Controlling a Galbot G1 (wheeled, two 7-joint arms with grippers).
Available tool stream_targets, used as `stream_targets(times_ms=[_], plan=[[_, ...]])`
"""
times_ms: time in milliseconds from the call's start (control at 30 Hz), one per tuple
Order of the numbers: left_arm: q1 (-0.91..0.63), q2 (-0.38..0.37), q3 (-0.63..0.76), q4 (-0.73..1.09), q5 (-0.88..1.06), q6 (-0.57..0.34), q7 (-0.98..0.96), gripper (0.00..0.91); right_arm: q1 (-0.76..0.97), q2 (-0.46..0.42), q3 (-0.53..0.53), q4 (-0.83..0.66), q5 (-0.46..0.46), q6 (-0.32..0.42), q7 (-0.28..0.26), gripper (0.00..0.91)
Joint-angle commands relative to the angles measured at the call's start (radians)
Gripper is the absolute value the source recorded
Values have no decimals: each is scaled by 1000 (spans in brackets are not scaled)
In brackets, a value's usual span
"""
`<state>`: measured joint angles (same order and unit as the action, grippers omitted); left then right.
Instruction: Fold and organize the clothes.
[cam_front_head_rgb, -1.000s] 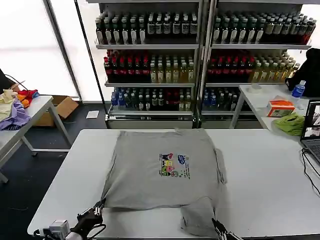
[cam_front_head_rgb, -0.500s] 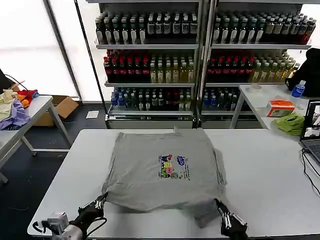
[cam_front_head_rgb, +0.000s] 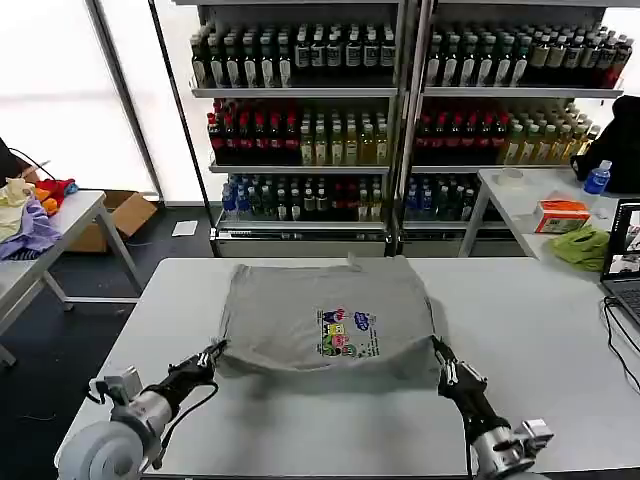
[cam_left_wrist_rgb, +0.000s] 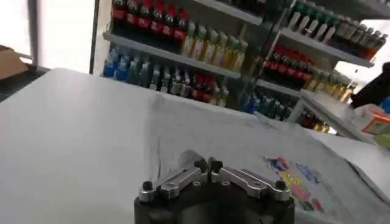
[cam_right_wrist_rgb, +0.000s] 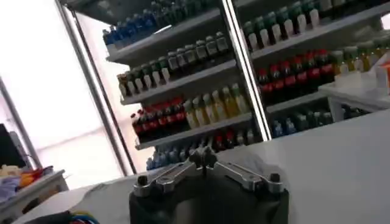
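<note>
Left gripper (cam_front_head_rgb: 216, 352): near table edge, fingers clenched on the T-shirt's near left corner; seen pinched together in the left wrist view (cam_left_wrist_rgb: 207, 165).
Right gripper (cam_front_head_rgb: 439, 350): clenched on the near right corner; tips meet in the right wrist view (cam_right_wrist_rgb: 203, 157).
T-shirt (cam_front_head_rgb: 325, 322): grey, chest print up, on the white table (cam_front_head_rgb: 300, 430), near hem lifted.
Shelves (cam_front_head_rgb: 400, 120): bottles, behind the table.

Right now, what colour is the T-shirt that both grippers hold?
Light grey T-shirt, with a small multicoloured chest print; the head view shows it best.
</note>
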<state>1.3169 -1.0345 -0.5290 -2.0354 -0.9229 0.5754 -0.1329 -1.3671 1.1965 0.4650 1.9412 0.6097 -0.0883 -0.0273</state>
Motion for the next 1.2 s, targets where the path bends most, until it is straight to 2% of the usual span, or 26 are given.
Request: stream_targets(times_ms=[33, 133, 167, 200, 267, 333, 433, 633, 767, 933, 1000, 1200], plan=[[-244, 29, 89, 226, -57, 3, 6, 10, 193, -3, -77, -176, -43, -24, 11, 0], [-273, 15, 112, 274, -28, 3, 2, 20, 232, 6, -105, -239, -66, -29, 20, 0], [-279, 9, 118, 282, -15, 2, 3, 484, 243, 10, -114, -260, -77, -25, 24, 826], [-284, 0, 124, 294, -1, 2, 3, 907, 251, 16, -124, -278, -86, -28, 30, 907], [-289, -15, 133, 308, 43, 2, 7, 907, 267, 31, -138, -297, -90, -45, 51, 907], [-287, -23, 136, 318, 80, 2, 12, 907, 275, 40, -145, -305, -102, -84, 41, 907], [-277, -29, 123, 332, 115, 1, 21, 907, 272, 45, -153, -307, -134, -94, 36, 907], [-231, -8, 69, 268, 122, 1, 15, 907, 249, 40, -126, -262, -126, -99, 47, 907], [-189, 0, 23, 215, 141, 0, 3, 907, 217, 30, -81, -215, -125, -116, 93, 907], [-56, -9, 11, 112, 200, -11, -2, 907, 102, -3, -12, -79, -112, -142, 109, 907], [6, -23, 12, 76, 224, -10, 2, 907, 20, -14, 25, -33, -149, -152, 144, 907], [53, -59, 28, 77, 267, -11, 9, 907, -76, -14, 54, -6, -179, -174, 171, 907]])
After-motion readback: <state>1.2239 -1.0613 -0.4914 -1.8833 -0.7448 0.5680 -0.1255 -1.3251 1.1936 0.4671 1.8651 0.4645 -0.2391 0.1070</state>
